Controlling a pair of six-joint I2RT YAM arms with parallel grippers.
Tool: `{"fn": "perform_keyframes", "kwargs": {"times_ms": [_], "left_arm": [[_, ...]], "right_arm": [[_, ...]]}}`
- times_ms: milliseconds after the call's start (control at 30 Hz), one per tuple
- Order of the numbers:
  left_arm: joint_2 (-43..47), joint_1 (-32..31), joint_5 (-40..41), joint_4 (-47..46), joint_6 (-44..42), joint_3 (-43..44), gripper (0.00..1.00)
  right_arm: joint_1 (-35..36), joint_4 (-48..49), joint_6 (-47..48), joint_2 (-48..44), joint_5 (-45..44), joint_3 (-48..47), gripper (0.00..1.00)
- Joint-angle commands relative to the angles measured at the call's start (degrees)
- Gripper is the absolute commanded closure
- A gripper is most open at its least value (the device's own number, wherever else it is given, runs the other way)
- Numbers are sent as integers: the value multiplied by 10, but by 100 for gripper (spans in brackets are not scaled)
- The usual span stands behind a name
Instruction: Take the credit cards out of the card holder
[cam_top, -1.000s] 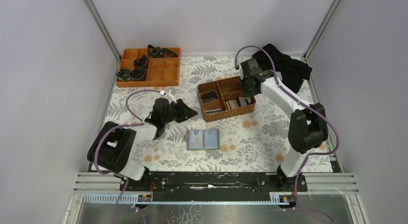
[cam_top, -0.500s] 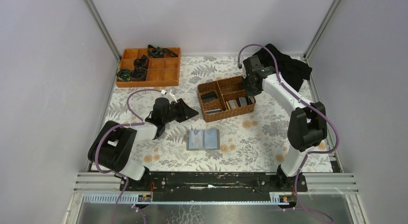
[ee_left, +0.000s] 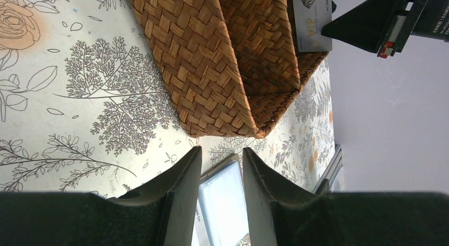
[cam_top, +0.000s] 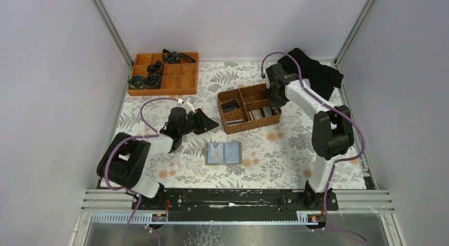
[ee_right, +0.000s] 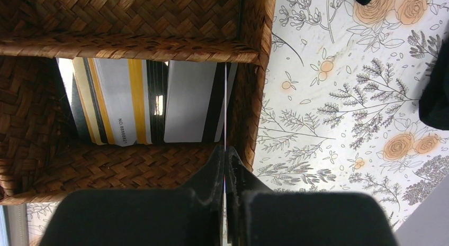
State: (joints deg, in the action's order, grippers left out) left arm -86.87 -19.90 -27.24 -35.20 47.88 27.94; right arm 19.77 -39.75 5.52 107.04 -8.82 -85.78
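Your right gripper [ee_right: 225, 151] has its jaws clenched on a single pale card [ee_right: 226, 108], seen edge-on from the wrist as a thin white line. The card runs along the inner face of the outer wall of the wicker basket [ee_right: 132, 45]; you cannot tell whether it touches that wall. In the same compartment, a stack of credit cards [ee_right: 122, 103] stands on edge, grey, white and yellow-striped, leaning together. Your left gripper [ee_left: 221, 151] hangs low over the counter [cam_top: 275, 151] between the basket and the card holder [cam_top: 224, 153], jaws released and apart with nothing between them. Its wrist camera looks through the gap at a corner of the holder. The card holder lies opened flat on the floral counter, both panels up, near the front edge and just in front of the basket, touching neither arm. You can tell from above that a printed card sits in its left panel. An orange tray [cam_top: 182, 82] sits at the far left corner, and a black cloth [cam_top: 323, 74] at the far right.
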Motion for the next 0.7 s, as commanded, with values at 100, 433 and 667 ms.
{"fn": "perform_keyframes", "kwargs": {"times_ms": [100,433,667], "left_arm": [[-7,-3,-14,-38,-2,10,58],[-24,-4,-28,-55,7,12,58],[-26,-4,-22,-57,8,12,57]], "right_arm": [[-3,13,-9,3,-9,-20,91],[-3,43,-18,-47,-35,2,58],[7,115,-29,-152,77,53,58]]}}
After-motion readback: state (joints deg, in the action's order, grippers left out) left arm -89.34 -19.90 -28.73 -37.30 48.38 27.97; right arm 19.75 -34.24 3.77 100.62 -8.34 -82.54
